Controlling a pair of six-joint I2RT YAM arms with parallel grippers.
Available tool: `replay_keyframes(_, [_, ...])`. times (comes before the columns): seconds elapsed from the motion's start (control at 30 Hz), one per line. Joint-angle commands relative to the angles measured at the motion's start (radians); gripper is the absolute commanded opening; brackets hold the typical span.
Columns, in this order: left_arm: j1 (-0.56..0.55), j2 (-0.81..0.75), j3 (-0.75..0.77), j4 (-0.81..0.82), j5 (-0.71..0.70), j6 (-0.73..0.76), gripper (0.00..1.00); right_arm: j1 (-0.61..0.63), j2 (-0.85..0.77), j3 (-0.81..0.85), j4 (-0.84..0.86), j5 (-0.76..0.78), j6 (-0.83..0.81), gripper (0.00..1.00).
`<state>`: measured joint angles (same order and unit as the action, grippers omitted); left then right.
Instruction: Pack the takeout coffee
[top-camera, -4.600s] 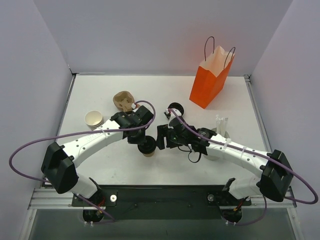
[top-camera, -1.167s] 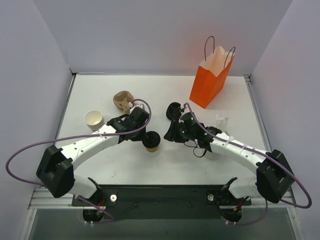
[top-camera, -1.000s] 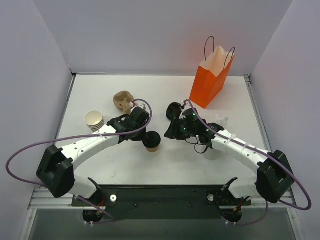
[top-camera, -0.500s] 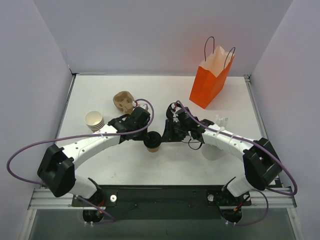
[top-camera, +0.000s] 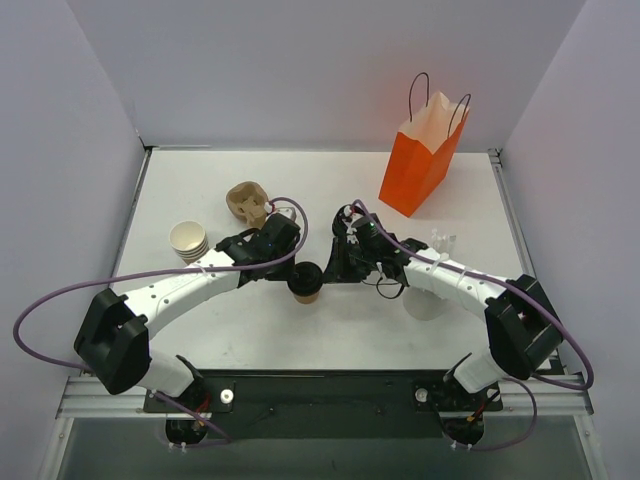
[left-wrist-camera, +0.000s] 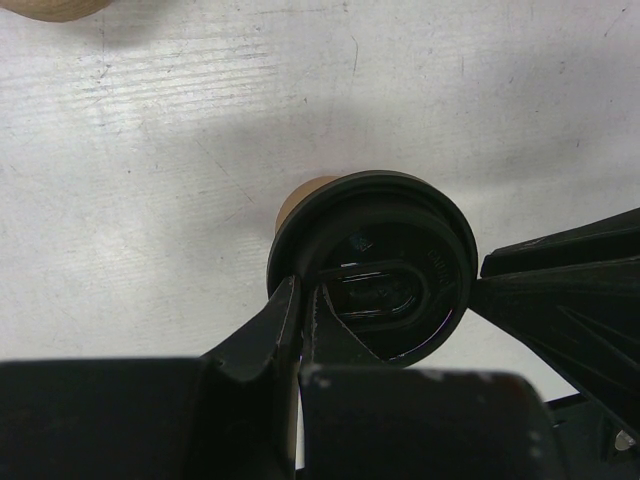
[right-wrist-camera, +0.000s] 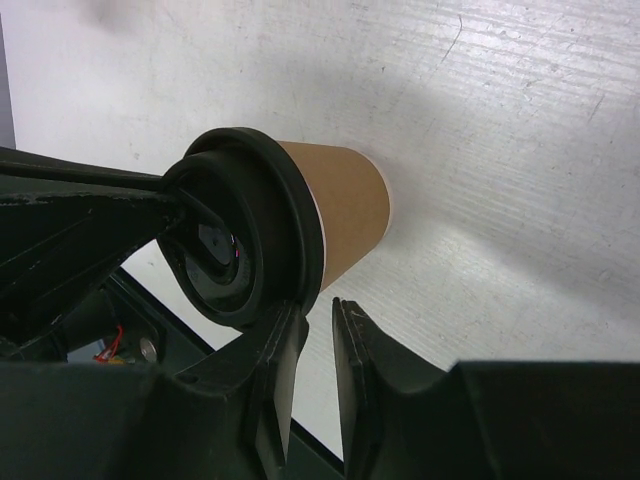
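Left gripper (left-wrist-camera: 305, 297) is found closed, its fingers pinched on the near rim of the black lid (left-wrist-camera: 395, 250) of the takeout coffee (top-camera: 305, 283), which is stood upright on the white table (top-camera: 200, 190) between the two grippers. Right gripper (right-wrist-camera: 318, 312) is observed with jaws slightly parted and nothing seen between them, one finger set against the lid's edge on the other side. The orange paper bag (top-camera: 418, 165) is noted well apart, at the far right.

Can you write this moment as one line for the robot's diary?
coffee cup: upright on table, lid on | left hand: shut on lid rim | right hand: slightly open at lid rim | orange bag: cup not inside
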<state>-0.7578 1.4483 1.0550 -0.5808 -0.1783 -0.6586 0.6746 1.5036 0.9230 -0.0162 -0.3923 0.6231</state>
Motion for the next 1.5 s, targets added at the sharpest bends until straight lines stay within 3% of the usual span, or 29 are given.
replay_keyframes(0.0, [-0.014,0.083,-0.098,-0.110,0.017,0.005,0.05,-0.007,0.027,-0.061,-0.021,0.118,0.030,0.21])
replay_keyframes(0.53, [-0.018,0.077,-0.118,-0.114,0.002,-0.013,0.05,0.042,0.001,-0.181,-0.013,0.267,0.107,0.16])
replay_keyframes(0.87, [-0.023,0.026,-0.086,-0.111,0.037,0.024,0.05,0.026,-0.164,-0.046,-0.097,0.172,0.053,0.30])
replay_keyframes(1.03, [-0.029,-0.032,-0.001,-0.131,0.074,0.020,0.17,0.022,-0.146,0.029,-0.134,0.136,0.012,0.36])
replay_keyframes(1.17, [-0.028,-0.062,0.051,-0.142,0.114,0.020,0.28,0.023,-0.140,0.046,-0.128,0.115,0.006,0.31])
replay_keyframes(1.47, [-0.028,-0.062,0.088,-0.117,0.146,0.007,0.30,0.025,-0.141,0.039,-0.128,0.113,0.001,0.29])
